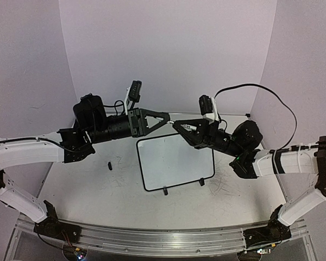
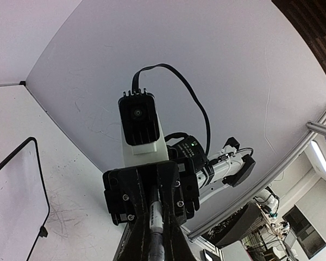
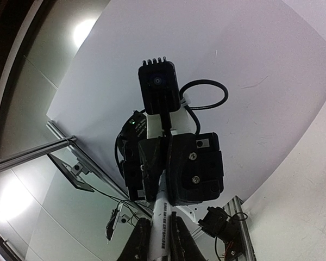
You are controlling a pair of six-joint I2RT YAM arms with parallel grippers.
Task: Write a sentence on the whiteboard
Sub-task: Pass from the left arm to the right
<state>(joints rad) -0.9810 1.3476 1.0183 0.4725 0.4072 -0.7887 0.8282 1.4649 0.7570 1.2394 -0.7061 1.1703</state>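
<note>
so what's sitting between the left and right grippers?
A white marker bridges the left gripper and right gripper, with its barrel between both sets of fingers. It is clearest in the two wrist views.

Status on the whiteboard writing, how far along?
Done: nothing written; the whiteboard looks blank. In hand: the marker is gripped between the left gripper and right gripper above the board's far edge. Left: the whole sentence.
</note>
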